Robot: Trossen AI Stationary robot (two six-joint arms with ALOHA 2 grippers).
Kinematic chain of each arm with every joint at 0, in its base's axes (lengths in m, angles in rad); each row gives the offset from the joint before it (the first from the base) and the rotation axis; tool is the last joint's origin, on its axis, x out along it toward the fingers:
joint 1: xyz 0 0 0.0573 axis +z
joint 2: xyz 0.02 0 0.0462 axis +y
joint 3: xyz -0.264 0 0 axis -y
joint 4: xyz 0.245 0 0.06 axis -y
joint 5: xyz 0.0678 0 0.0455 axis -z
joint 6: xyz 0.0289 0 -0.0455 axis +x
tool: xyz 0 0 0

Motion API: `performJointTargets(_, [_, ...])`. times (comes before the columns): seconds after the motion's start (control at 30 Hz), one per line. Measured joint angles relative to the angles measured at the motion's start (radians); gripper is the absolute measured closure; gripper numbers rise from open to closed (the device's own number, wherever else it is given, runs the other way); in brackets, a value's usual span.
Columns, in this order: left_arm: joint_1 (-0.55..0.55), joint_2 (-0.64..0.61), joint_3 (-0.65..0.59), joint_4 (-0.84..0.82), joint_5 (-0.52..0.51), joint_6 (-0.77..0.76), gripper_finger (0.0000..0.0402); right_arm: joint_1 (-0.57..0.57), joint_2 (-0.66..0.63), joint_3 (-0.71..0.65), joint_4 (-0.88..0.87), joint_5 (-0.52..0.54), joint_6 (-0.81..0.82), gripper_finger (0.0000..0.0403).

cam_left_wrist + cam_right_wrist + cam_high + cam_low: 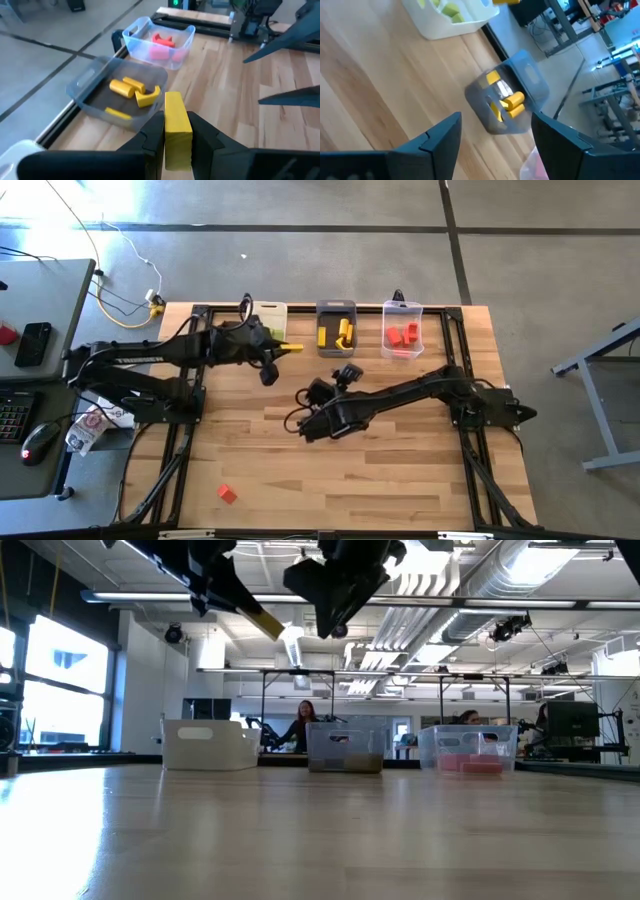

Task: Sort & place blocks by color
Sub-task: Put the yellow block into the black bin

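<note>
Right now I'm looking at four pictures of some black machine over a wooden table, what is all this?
It is a robot with two dark arms at a wooden table. One picture looks straight down, one sits at table height, and one rides on each wrist. The left tool is shut on a yellow block near the grey bin holding yellow pieces. The right tool hangs open and empty over mid-table. A white bin, a clear bin of red blocks and one stray red block are also there.
</note>
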Motion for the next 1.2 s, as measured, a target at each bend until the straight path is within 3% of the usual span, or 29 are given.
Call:
performJointTargets(0.27, [0.106, 0.133, 0.0, 0.185, 0.105, 0.063, 0.0355, 0.0, -0.068, 0.0, -0.011, 0.006, 0.095, 0.0176])
performJointTargets(0.7, [0.247, 0.356, 0.002, 0.458, 0.242, 0.115, 0.0355, 0.0, -0.086, 0.0, -0.02, -0.047, 0.094, 0.0176])
performJointTargets(1.2, [0.325, 0.615, 0.166, 0.46, 0.284, 0.186, 0.0355, 0.0, -0.086, 0.0, -0.02, -0.072, 0.095, 0.0176])
